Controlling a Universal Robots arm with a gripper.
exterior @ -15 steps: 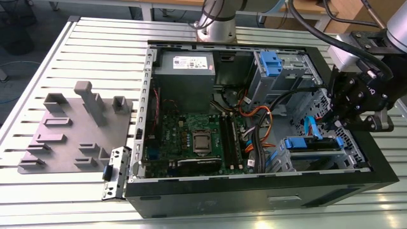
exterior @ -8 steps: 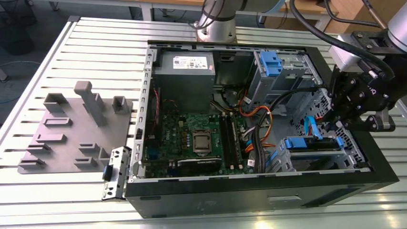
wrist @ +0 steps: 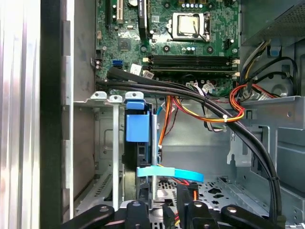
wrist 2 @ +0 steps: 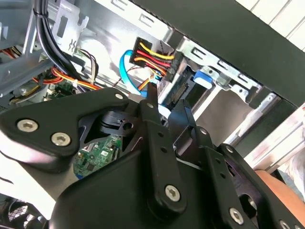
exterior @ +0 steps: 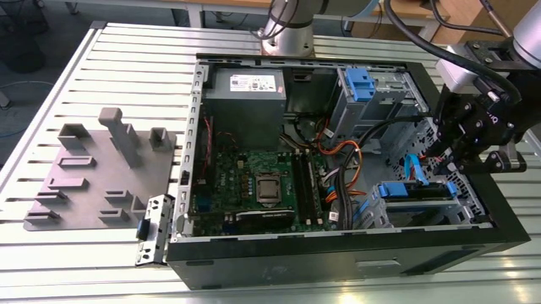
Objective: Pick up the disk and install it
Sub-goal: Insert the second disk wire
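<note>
The disk (exterior: 412, 190) sits in the metal drive cage at the case's front corner, on the exterior view's right, with its blue side rails showing. In the first wrist view the disk (wrist: 138, 131) stands edge-on in the cage behind its blue rail. My gripper (exterior: 457, 166) hangs just above that cage, by the case's right wall. In both wrist views it is open, gripper (wrist: 164, 210) and gripper (wrist 2: 167, 102), a short way off the disk's (wrist 2: 202, 77) connector end, holding nothing. A red-yellow-black power plug (wrist 2: 157, 57) sits at that end.
The open computer case (exterior: 338, 253) lies on a slatted table. Inside are a motherboard (exterior: 262, 183), a grey power-supply box (exterior: 245, 88) and an upper bay with a blue latch (exterior: 359, 85). Black and orange cable bundles (wrist: 190, 95) and a light-blue cable (wrist: 169, 172) cross near the cage. A grey fixture plate (exterior: 93, 171) lies outside.
</note>
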